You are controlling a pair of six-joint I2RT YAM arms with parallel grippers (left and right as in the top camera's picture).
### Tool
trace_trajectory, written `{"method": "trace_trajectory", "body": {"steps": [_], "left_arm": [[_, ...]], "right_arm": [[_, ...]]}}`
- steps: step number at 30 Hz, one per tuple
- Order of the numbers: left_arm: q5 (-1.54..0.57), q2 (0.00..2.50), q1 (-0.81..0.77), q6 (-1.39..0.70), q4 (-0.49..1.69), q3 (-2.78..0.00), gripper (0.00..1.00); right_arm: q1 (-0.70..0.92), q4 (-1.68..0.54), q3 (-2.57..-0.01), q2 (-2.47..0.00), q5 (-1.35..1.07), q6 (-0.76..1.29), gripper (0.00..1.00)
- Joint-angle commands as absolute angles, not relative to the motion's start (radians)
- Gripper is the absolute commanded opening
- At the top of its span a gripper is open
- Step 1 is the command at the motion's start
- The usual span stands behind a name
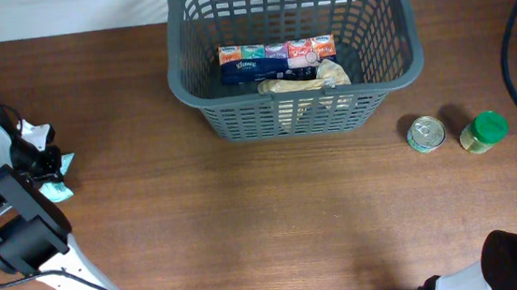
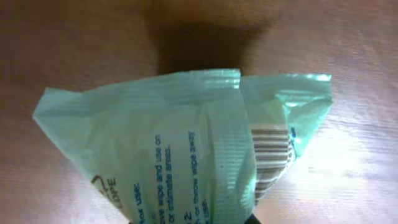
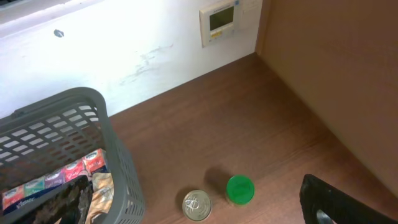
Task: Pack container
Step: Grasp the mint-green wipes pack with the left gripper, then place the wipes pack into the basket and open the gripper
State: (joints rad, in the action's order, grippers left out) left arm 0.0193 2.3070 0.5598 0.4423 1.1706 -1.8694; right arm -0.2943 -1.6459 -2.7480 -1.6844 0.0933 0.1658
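The container [image 1: 193, 94] sat at the far middle of the table [image 1: 246, 221], with a row of tissue packs [image 1: 277, 59] and a beige bag [image 1: 305, 83] down inside it. Way over on the left, the left gripper [image 1: 52, 170] had its fingers pinched on a pale green wipes packet [image 2: 174, 143]. Right of the container stood a tin can [image 1: 426, 134] and a green-lidded jar [image 1: 483, 132], just beside each other. The right gripper [image 3: 333, 202] showed only a dark corner, but it was wide open.
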Motion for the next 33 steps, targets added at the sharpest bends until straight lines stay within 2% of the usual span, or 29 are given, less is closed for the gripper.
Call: {"method": "trace_trajectory", "body": {"steps": [1, 6, 8, 11, 15, 21, 26, 33], "left_arm": [[-0.032, 2.306, 0.516, 0.400, 1.254, -2.075, 0.02], [-0.064, 2.273, 0.409, 0.450, 1.401, -2.452, 0.02], [-0.063, 2.252, 0.315, 0.541, 1.463, -2.663, 0.02], [-0.063, 2.226, 0.204, 0.651, 1.478, -2.821, 0.02], [-0.063, 2.201, -0.022, 0.903, 1.440, -2.985, 0.02], [-0.065, 2.208, -0.260, 1.060, 1.376, -2.975, 0.02], [-0.063, 2.244, -0.411, 1.121, 1.302, -2.812, 0.02], [-0.048, 2.367, -0.434, 1.020, 1.296, -2.626, 0.02]], "right_arm": [[-0.299, -1.643, -2.749, -1.685, 0.106, 0.173, 0.99], [-0.299, -1.642, -2.749, -1.685, 0.106, 0.173, 0.99], [-0.299, -1.642, -2.749, -1.685, 0.106, 0.173, 0.99], [-0.299, -1.643, -2.749, -1.685, 0.106, 0.173, 0.99], [-0.299, -1.642, -2.749, -1.685, 0.106, 0.173, 0.99], [-0.299, -1.642, -2.749, -1.685, 0.106, 0.173, 0.99], [-0.299, -1.642, -2.749, -1.685, 0.106, 0.173, 0.99], [-0.299, -1.642, -2.749, -1.685, 0.106, 0.173, 0.99]]}}
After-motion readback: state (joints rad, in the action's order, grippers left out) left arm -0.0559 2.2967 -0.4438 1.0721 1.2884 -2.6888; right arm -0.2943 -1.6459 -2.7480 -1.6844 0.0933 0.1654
